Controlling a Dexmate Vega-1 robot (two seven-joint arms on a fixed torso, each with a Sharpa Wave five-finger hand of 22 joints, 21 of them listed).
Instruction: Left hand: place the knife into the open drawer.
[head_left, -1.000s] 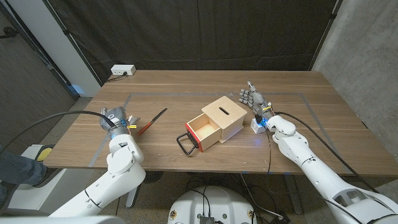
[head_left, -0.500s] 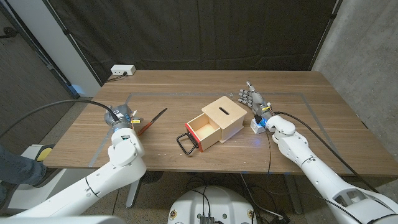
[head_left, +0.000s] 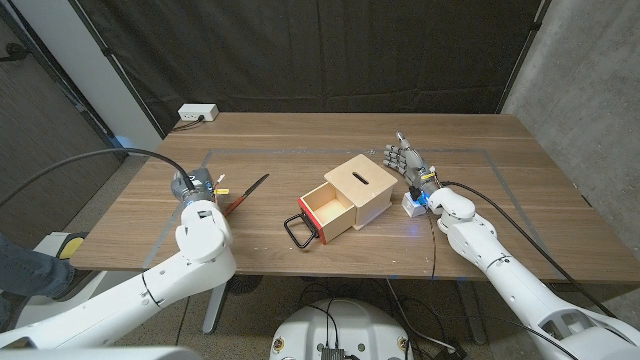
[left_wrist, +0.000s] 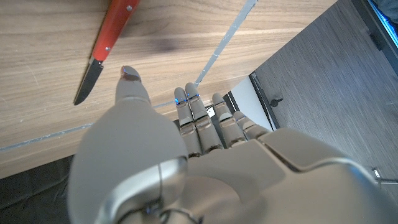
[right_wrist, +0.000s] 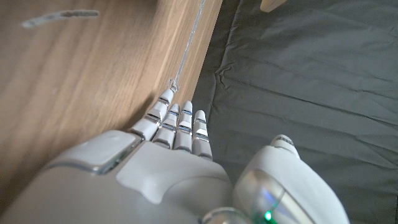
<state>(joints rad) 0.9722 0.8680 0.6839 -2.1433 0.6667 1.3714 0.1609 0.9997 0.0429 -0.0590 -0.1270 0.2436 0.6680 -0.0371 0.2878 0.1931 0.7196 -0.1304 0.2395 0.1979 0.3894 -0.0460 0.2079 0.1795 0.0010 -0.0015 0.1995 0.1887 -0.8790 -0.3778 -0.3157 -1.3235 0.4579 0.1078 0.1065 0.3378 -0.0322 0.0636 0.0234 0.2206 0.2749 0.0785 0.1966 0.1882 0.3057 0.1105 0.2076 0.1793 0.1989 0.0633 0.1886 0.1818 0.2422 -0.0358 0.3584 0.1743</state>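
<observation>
A: Where's the knife (head_left: 245, 194)?
B: Lying on the table (head_left: 300, 135), left of the wooden box (head_left: 361, 187), red handle toward the near left, dark blade pointing up toward the far side. In the left wrist view, red handle and dark blade (left_wrist: 106, 45) lie on the wood just beyond the fingertips.

A: Left hand (head_left: 192, 187)?
B: Right beside the knife's handle end, holds nothing. In the wrist view its fingers (left_wrist: 199, 118) are stretched out straight together, thumb apart, not touching the knife. Empty and spread.

A: Contact with the handle in the head view?
B: Can't tell, too small. Just beside it at least.

A: Drawer (head_left: 325, 211)?
B: Pulled out of the box toward the near left, pale inside, red front edge with a black loop handle (head_left: 300, 229). Nothing visible in it. Knife well apart from it.

A: Right hand (head_left: 407, 158)?
B: Above the table just right of the box, fingers straight, pointing away to the far side, holding nothing. Wrist view shows the fingers (right_wrist: 177, 124) extended side by side over the wood next to a dark curtain (right_wrist: 298, 68).

A: Anything else?
B: Small white block with a blue light (head_left: 414, 203) near the right wrist. White power strip (head_left: 197, 113) at the far left corner. Thin taped outline (head_left: 480, 152) on the tabletop.
</observation>
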